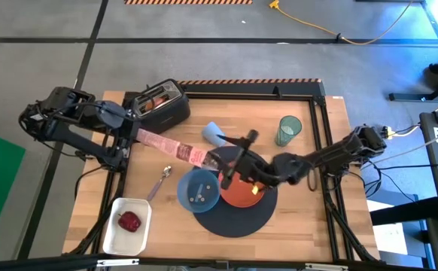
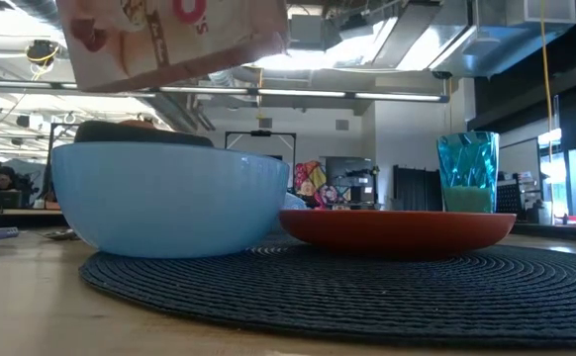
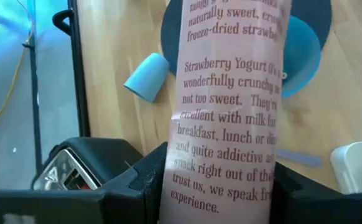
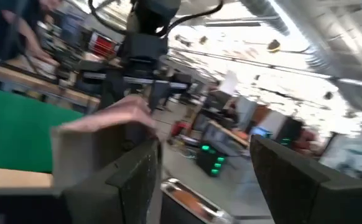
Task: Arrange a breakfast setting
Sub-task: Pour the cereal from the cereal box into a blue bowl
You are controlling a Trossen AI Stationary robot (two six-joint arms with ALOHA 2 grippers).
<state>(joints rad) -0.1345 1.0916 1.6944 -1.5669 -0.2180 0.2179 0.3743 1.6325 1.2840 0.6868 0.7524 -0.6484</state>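
Wooden table [image 1: 309, 192] carrying dark-grey mat [image 1: 234, 218], blue bowl [image 1: 199, 191] and orange plate [image 1: 243, 192] sitting on it, green cup [image 1: 287, 129] standing apart. Left gripper [image 1: 132, 134] pinching cereal box [image 1: 177, 148], box lying tilted over bowl. Right gripper [image 1: 230, 162] hovering spread at box's far end, above plate. Spoon [image 1: 159, 181] lying beside bowl; apple [image 1: 129, 221] resting in white tray [image 1: 114, 237].

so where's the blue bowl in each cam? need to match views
High view: blue bowl at lower centre, on the dark mat's left edge, touching the orange plate.
Low view: the bowl fills the left half, plate to its right.
Left wrist view: the bowl at upper right, half hidden by the cereal box.
Right wrist view: not in it.
Shared landmark: the mat.
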